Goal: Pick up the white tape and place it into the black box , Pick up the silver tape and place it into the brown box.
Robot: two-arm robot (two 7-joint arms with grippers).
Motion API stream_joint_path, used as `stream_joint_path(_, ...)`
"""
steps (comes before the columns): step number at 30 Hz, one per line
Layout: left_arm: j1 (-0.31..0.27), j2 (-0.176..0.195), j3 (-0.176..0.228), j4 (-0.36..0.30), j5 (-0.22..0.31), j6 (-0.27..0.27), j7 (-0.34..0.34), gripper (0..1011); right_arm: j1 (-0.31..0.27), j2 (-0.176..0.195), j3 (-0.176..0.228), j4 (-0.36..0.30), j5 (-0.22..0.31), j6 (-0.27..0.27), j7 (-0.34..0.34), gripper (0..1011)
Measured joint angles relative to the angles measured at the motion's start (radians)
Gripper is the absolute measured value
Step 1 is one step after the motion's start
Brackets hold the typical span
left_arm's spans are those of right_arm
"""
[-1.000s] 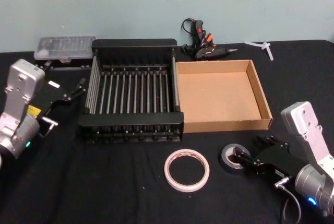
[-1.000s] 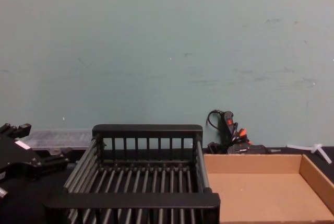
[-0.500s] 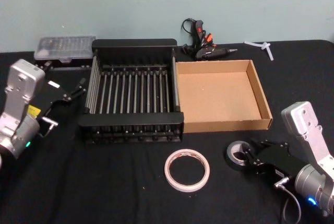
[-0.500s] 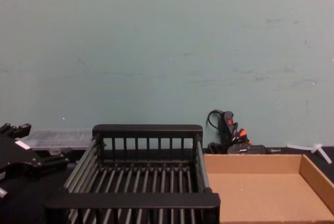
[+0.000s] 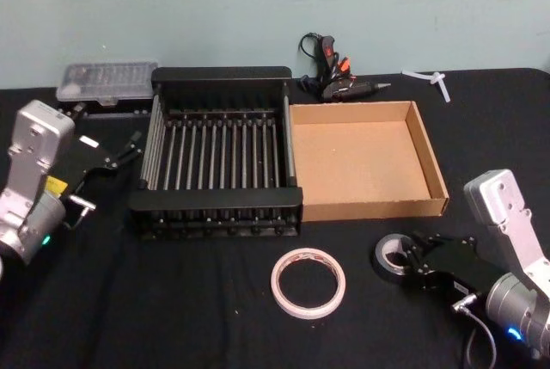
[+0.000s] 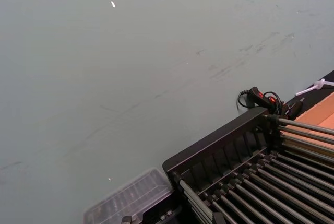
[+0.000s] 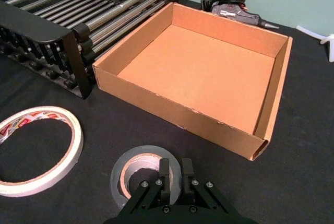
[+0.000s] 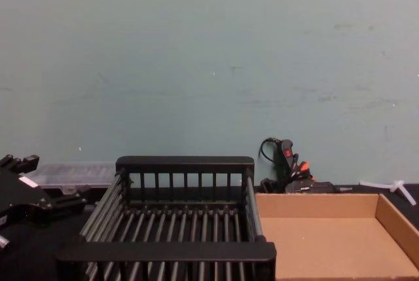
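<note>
Right now my right gripper (image 7: 172,176) pinches the near wall of the silver tape (image 7: 142,167), which lies flat on the black cloth. Such a thin bite could let the roll swing or slip as I lift. Beyond, the brown box (image 7: 271,98) stands open, its front wall to clear; the white tape (image 5: 308,282) lies beside. My left gripper (image 5: 129,147) waits by the black box (image 5: 222,78); it is open and empty.

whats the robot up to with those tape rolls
The right gripper is shut on the near wall of the silver tape, which lies on the table just in front of the brown box. The white tape lies untouched in front of the black box. Both boxes are empty. The left gripper sits idle to the left of the black box.
</note>
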Motion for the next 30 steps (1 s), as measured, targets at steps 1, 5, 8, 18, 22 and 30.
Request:
stream_joint_path(1,0.000,0.000,0.000,0.000,0.000,0.000,0.000,1001,0.000,-0.002,0.002,0.000,0.000,0.000,0.001,139)
stream_joint_path(5,0.000,0.000,0.000,0.000,0.000,0.000,0.000,1001,-0.005,-0.008,0.016,-0.009,-0.001,-0.003,0.009,139)
stream_joint_path(8,0.000,0.000,0.000,0.000,0.000,0.000,0.000,1001,-0.011,-0.012,0.030,-0.024,-0.001,-0.008,0.018,139)
stream_joint_path(18,0.000,0.000,0.000,0.000,0.000,0.000,0.000,1001,-0.017,-0.018,0.057,-0.069,0.003,-0.014,0.048,139)
stream_joint_path(22,0.000,0.000,0.000,0.000,0.000,0.000,0.000,1001,-0.009,-0.019,0.065,-0.085,0.009,-0.018,0.056,139)
stream_joint_path(30,0.000,0.000,0.000,0.000,0.000,0.000,0.000,1001,0.032,-0.026,0.066,-0.081,0.009,-0.029,0.059,139)
